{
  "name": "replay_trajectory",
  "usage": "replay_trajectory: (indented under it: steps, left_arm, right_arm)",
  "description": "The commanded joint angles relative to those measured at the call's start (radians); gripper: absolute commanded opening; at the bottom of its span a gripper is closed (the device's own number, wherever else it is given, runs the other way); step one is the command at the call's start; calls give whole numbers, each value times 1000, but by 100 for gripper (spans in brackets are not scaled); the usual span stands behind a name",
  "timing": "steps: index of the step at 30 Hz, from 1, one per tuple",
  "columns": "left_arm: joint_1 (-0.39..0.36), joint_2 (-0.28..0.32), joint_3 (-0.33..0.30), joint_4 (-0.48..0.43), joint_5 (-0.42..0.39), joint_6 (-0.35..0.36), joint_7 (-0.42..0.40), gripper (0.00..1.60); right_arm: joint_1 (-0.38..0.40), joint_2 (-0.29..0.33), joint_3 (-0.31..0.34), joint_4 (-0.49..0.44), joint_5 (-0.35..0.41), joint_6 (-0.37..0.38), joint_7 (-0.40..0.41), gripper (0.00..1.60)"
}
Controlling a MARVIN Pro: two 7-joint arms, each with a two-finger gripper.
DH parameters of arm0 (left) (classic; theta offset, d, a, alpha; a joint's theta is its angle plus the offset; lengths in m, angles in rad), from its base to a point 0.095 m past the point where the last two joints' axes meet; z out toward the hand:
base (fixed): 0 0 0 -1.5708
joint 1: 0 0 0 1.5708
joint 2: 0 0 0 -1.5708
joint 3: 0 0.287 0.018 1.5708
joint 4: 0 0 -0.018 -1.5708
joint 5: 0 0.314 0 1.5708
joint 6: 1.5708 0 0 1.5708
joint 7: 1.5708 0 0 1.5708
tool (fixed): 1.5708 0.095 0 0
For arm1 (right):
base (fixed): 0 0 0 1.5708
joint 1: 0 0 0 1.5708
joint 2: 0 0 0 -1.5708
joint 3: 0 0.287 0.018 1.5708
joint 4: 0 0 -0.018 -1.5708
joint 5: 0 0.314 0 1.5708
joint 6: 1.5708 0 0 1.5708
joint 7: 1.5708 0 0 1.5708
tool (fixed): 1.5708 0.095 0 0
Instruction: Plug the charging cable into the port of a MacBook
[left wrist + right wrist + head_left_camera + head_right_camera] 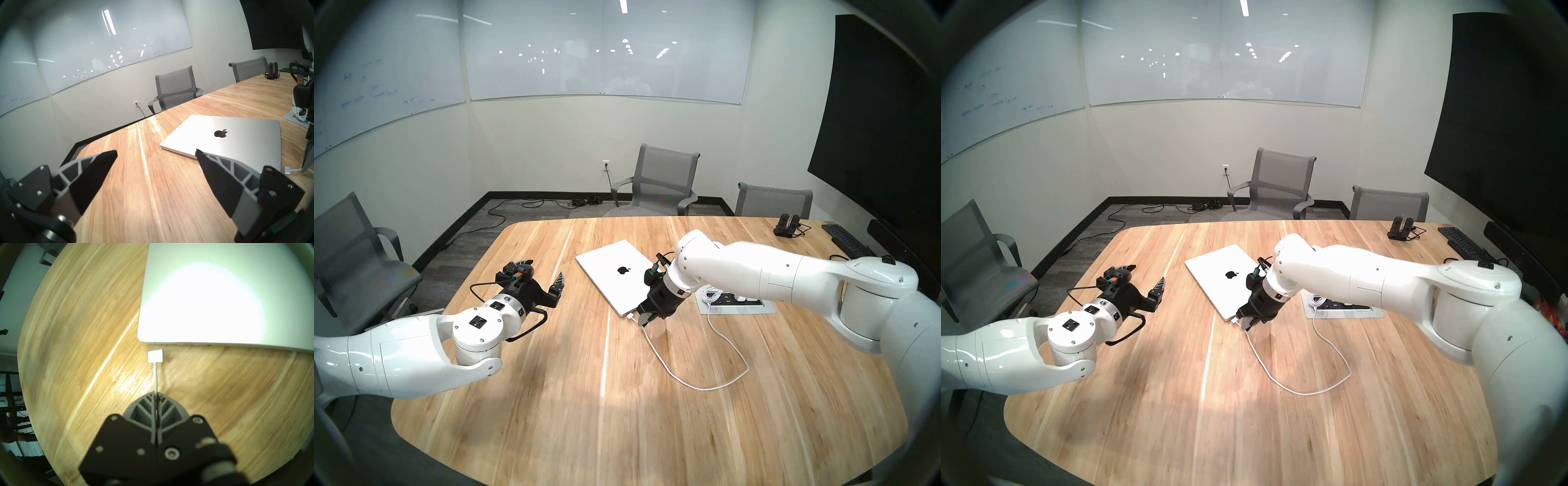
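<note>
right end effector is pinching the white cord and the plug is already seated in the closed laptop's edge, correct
Not quite. The right end effector does pinch the white cord, but the plug stops short of the closed laptop; the right wrist view shows bare table between them.

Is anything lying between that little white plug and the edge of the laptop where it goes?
Nothing visible. The right gripper pinches the charging cable just behind its connector, and only a strip of bare table separates the connector from the MacBook edge.

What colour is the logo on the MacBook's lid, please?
Black, an apple logo centred on the silver MacBook lid; it shows best in the left wrist view.
</note>
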Motion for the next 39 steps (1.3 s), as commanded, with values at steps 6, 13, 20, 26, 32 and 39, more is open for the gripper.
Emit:
replay_trajectory:
  steps: [6,13,20,26,32,39]
  left_arm:
    - [-14,-1,-14,-2,-2,-4,-1,160]
    - [-14,-1,-13,-2,-2,-4,-1,160]
    - [-14,-1,-13,-2,-2,-4,-1,160]
    - [-14,-1,-13,-2,-2,-4,-1,160]
    - [-14,-1,-13,-2,-2,-4,-1,160]
    - [-14,-1,-13,-2,-2,-4,-1,160]
  right_arm:
    - [15,1,8,0,2,3,0,0]
    - [15,1,8,0,2,3,0,0]
    - [15,0,11,4,6,3,-2,0]
    - [19,-3,23,16,27,3,9,0]
    - [22,-5,28,24,36,3,15,0]
    - [25,-11,28,41,42,3,35,0]
